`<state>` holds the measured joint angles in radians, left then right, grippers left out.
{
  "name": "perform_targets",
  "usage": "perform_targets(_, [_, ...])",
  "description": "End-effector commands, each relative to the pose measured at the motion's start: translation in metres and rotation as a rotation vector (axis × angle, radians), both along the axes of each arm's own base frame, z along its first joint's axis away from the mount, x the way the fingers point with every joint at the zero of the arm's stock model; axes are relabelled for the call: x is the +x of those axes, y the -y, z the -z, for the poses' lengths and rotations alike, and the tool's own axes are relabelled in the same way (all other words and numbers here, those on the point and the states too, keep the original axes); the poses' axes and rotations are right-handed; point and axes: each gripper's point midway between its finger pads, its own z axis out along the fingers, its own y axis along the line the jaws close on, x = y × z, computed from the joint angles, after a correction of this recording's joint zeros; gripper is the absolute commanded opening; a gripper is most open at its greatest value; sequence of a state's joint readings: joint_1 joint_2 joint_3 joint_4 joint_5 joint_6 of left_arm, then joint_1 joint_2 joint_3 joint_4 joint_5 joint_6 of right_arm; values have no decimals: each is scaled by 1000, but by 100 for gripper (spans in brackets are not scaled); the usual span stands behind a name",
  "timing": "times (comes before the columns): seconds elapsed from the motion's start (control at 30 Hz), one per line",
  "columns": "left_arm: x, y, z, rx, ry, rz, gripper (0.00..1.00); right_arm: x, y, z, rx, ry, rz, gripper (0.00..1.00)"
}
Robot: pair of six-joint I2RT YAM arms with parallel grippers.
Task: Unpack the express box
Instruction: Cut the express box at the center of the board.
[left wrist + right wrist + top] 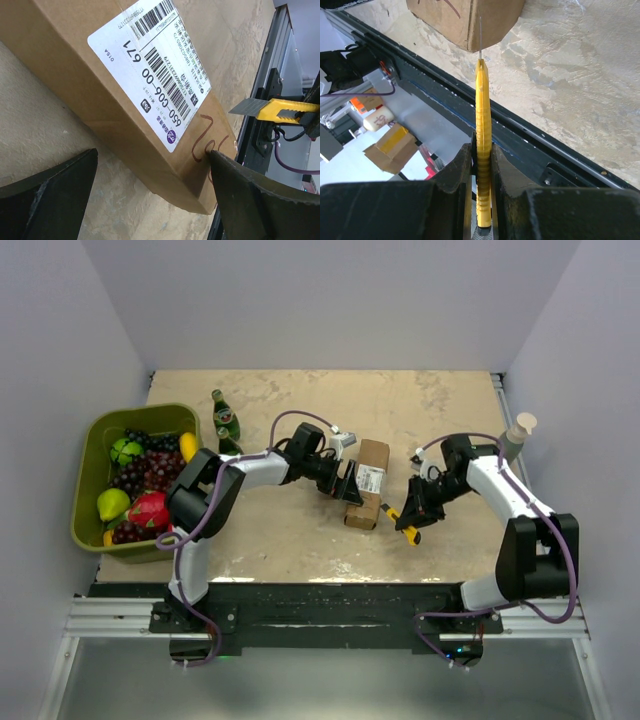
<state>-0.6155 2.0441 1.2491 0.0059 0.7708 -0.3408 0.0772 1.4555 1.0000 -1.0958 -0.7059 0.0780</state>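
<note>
express box [366,483] at spread left fingers [50,200]; right fingers [456,172] pinch knife [482,110]

The box [65,45] bears a white label [150,75] printed "650-C06-00 671" in large digits, with "015A" near one edge. Its barcodes [152,17] and fine print [192,75] are too small to read. A red handwritten scrawl [207,142] on the cardboard beside it may read "202".
</note>
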Motion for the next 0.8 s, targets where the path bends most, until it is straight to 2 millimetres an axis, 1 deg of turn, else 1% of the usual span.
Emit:
perform_targets(0.0, [11,-9,31,100,23,-54,96,4,-3,-11,29,24,2,0])
perform_targets(0.3, [11,-10,33,106,26,-53,97,5,-7,-15,59,35,-3,0])
perform_targets(0.57, [12,-9,33,105,27,-53,96,5,-5,-9,44,15,3,0])
perform_targets(0.77, [11,-9,32,103,27,-52,96,3,-8,-7,57,0,-2,0])
